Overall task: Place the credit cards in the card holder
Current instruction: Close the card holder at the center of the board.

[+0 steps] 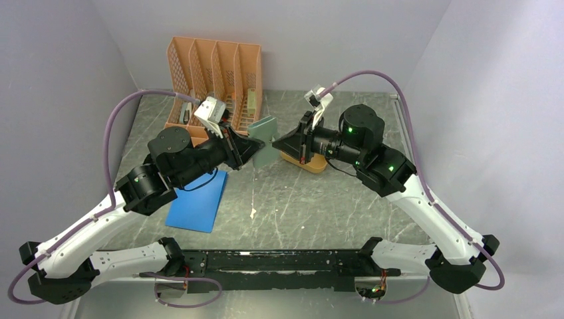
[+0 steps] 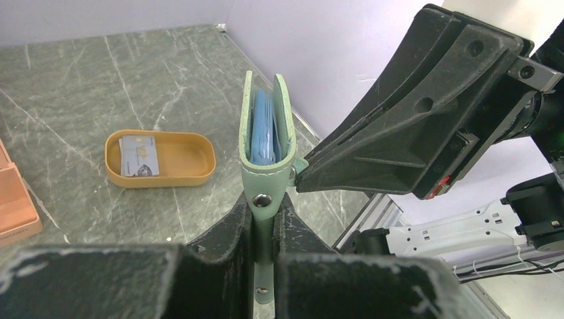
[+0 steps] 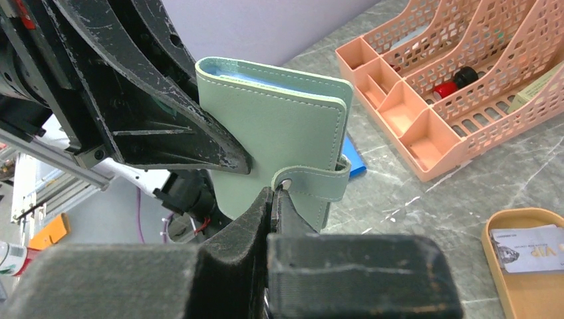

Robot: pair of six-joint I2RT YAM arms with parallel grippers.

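Observation:
The sage-green card holder (image 1: 267,138) hangs above the table between both arms, standing on edge. My left gripper (image 2: 265,219) is shut on its lower spine edge, and blue inner pockets show between the covers (image 2: 266,126). My right gripper (image 3: 274,199) is shut on the tip of the card holder's snap tab (image 3: 316,183), its fingers pressed together. A small stack of pale credit cards (image 2: 139,155) lies in the mustard-yellow tray (image 2: 186,156). In the right wrist view the same credit cards show at the lower right.
The yellow tray (image 1: 312,165) sits under my right gripper (image 1: 282,143). An orange mesh desk organizer (image 1: 216,73) stands at the back left, also the organizer (image 3: 465,80) in the right wrist view. A flat blue pad (image 1: 197,203) lies front left.

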